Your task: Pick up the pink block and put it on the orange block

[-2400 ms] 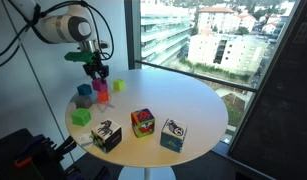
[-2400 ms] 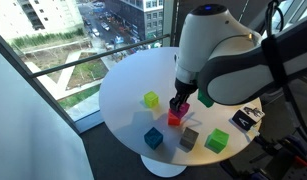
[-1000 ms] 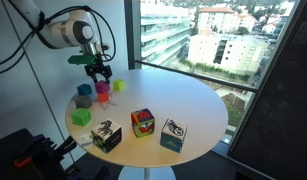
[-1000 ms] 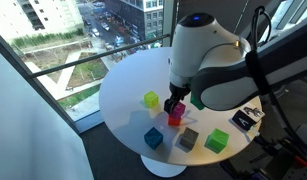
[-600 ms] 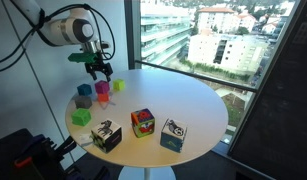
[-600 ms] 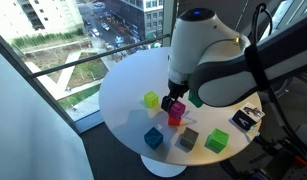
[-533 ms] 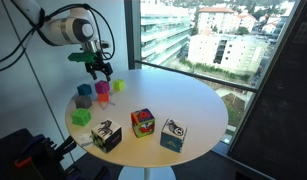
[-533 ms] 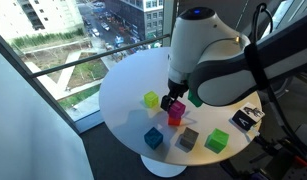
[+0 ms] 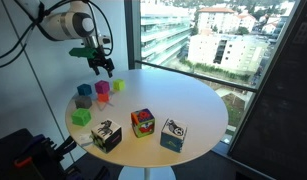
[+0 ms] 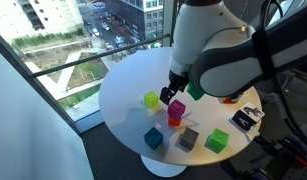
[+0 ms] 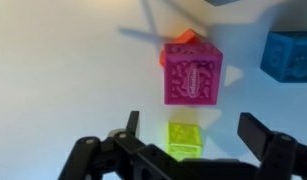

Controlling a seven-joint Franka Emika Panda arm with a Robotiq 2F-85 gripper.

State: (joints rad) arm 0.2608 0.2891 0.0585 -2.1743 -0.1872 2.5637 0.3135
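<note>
The pink block rests on top of the orange block in both exterior views. In the wrist view the pink block covers most of the orange block, of which only an edge shows. My gripper hangs open a little above the stack, its fingers apart from the pink block and holding nothing.
On the round white table, a yellow-green cube, a blue cube, a grey cube and a green cube surround the stack. Three larger patterned cubes stand nearer the front edge. A window lies behind.
The gripper has opened fully and risen off the pink block. The pink block stays on the orange block.
</note>
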